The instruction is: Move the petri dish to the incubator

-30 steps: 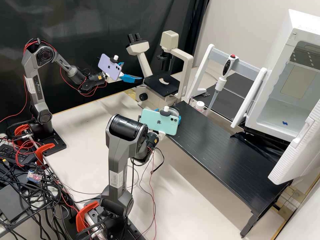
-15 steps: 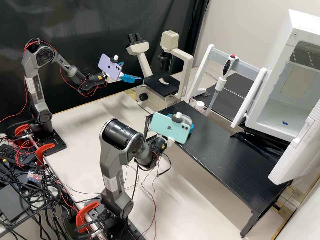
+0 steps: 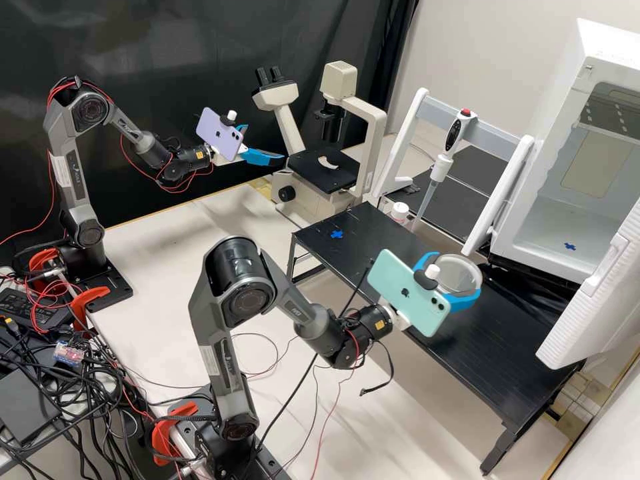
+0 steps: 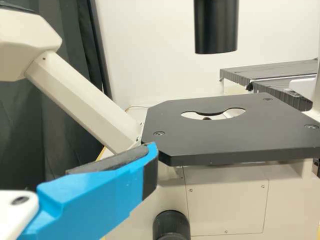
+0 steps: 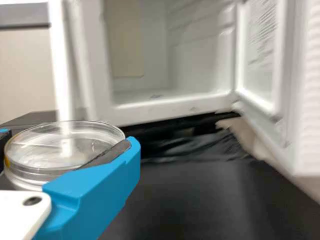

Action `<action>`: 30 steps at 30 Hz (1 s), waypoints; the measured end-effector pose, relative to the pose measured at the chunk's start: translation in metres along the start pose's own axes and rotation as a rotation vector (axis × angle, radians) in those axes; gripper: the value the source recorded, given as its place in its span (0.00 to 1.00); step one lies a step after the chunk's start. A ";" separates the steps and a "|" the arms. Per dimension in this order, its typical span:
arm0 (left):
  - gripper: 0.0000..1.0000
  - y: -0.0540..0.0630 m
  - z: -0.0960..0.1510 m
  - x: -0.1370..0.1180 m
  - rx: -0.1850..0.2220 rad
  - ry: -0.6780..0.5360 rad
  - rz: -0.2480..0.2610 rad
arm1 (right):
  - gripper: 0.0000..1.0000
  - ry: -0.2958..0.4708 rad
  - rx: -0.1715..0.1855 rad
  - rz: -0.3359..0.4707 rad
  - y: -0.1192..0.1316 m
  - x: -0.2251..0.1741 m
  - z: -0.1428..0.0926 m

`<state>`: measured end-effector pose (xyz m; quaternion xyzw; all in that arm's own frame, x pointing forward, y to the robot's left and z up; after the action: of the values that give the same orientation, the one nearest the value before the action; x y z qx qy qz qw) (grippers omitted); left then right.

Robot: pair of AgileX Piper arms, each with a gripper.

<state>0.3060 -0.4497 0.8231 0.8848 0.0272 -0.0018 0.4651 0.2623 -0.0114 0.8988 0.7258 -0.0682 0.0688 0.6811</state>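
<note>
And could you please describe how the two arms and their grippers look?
Both arms, left and right, are dark grey with black joints and pale labels. Red and black cables hang from them. The left gripper and right gripper have white bodies and bright blue fingers with dark pads. The left one carries a lilac phone, the right a mint-green phone.

High view was bright, with soft shadows on the off-white bench top [image 3: 153, 250]. Right wrist view had blur across the white boxy incubator [image 5: 145, 114], glints on the clear round plastic petri dish [image 5: 45, 145].
</note>
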 end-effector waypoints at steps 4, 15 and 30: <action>1.00 0.000 0.000 0.000 0.000 0.000 0.000 | 0.00 0.004 -0.012 0.033 0.014 0.025 0.000; 1.00 0.000 0.000 0.000 0.000 0.000 0.000 | 0.00 -0.126 0.021 0.054 0.040 0.122 0.006; 1.00 0.000 0.000 0.000 0.000 0.000 0.000 | 0.00 -0.204 0.065 0.001 0.043 0.226 0.010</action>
<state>0.3060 -0.4497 0.8231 0.8848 0.0272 -0.0018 0.4651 0.4763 -0.0248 0.9839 0.7506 -0.1353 -0.0032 0.6468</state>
